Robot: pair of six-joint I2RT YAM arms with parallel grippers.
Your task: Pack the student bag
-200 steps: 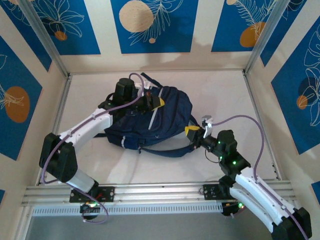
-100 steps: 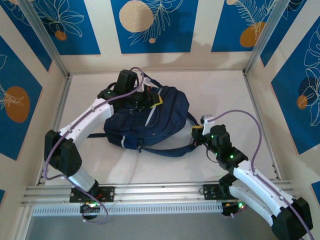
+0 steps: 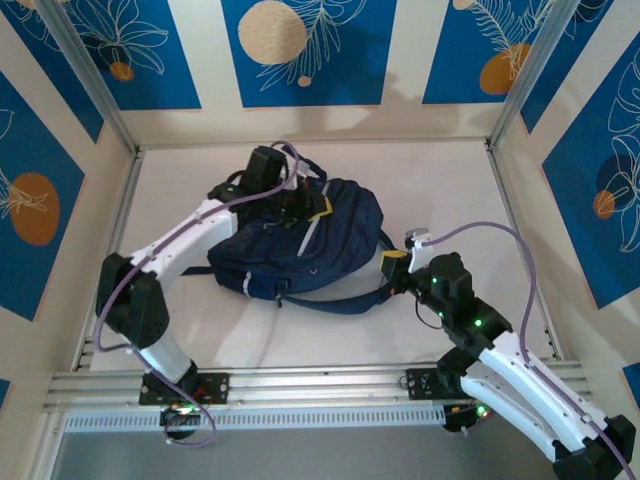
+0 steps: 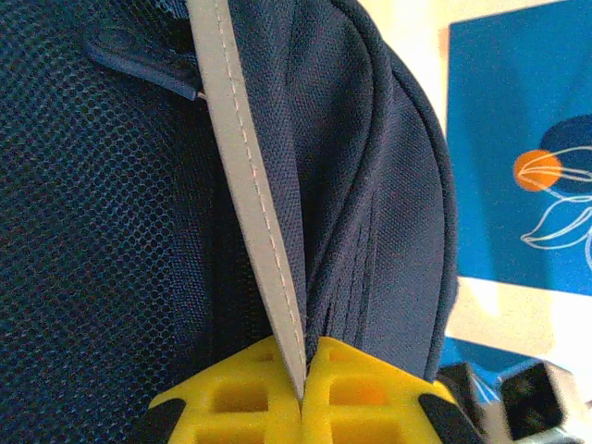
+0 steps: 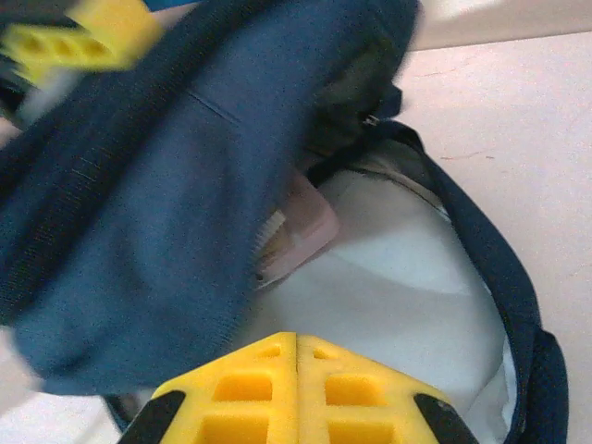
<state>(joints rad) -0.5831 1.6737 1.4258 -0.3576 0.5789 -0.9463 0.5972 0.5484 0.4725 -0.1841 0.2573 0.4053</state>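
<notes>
Student bag [image 3: 330, 245] lies mid table [image 3: 450, 190]. Ur left gripper [image 4: 303, 384] pinches bag's grey stripe [image 4: 250, 203]. Right gripper [image 5: 296, 365] closed, looks empty, by bag mouth. Step: opening bag. Next: u pull mouth wider.

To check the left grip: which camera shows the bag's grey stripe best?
Left wrist: the grey stripe runs sharp into the shut left gripper. Top external shows it small; right wrist shows the student bag blurred.

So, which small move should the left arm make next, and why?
Probably raise it a little: the left gripper is shut on the grey stripe of the student bag, and the right wrist view shows the bag's mouth only partly open.
</notes>
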